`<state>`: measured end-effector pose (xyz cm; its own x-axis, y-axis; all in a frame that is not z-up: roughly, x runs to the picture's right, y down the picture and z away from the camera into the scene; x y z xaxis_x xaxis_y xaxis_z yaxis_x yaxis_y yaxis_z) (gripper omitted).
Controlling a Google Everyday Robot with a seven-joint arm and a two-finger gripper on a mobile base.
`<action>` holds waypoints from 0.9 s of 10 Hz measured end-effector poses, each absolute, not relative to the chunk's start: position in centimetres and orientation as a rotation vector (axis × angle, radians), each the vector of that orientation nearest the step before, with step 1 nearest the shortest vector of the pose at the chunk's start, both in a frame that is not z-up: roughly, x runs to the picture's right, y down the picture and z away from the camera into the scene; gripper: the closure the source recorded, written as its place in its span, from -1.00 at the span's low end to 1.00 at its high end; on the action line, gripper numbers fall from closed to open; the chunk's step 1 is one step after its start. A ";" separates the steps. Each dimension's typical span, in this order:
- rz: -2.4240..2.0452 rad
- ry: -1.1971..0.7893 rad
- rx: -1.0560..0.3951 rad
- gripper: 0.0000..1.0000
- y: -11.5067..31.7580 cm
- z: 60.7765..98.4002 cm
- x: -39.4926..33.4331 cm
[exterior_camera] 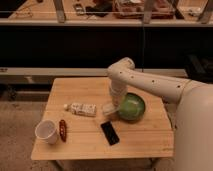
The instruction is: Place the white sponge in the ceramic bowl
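Note:
The white sponge (108, 108) hangs just above the wooden table, held in my gripper (113, 104), which is shut on it. It is right beside the left rim of the ceramic bowl (132, 107), a green glossy dish on the right part of the table. My white arm comes in from the right and bends down over the sponge, hiding part of the bowl's left edge.
A white bottle (81, 108) lies on its side left of the sponge. A white cup (46, 131) and a red object (62, 129) stand near the front left corner. A black phone-like slab (110, 133) lies in front of the bowl. The table (145, 145) stands before a dark counter.

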<state>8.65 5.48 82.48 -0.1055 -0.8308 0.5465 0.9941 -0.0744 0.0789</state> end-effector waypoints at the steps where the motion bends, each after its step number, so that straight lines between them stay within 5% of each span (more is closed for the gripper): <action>1: -1.576 -0.465 -0.420 1.00 5.0 82.3 10.2; 5: -1.392 -0.302 -0.421 1.00 5.3 81.0 17.7; 9: -1.215 -0.363 -0.322 0.32 7.7 81.6 19.8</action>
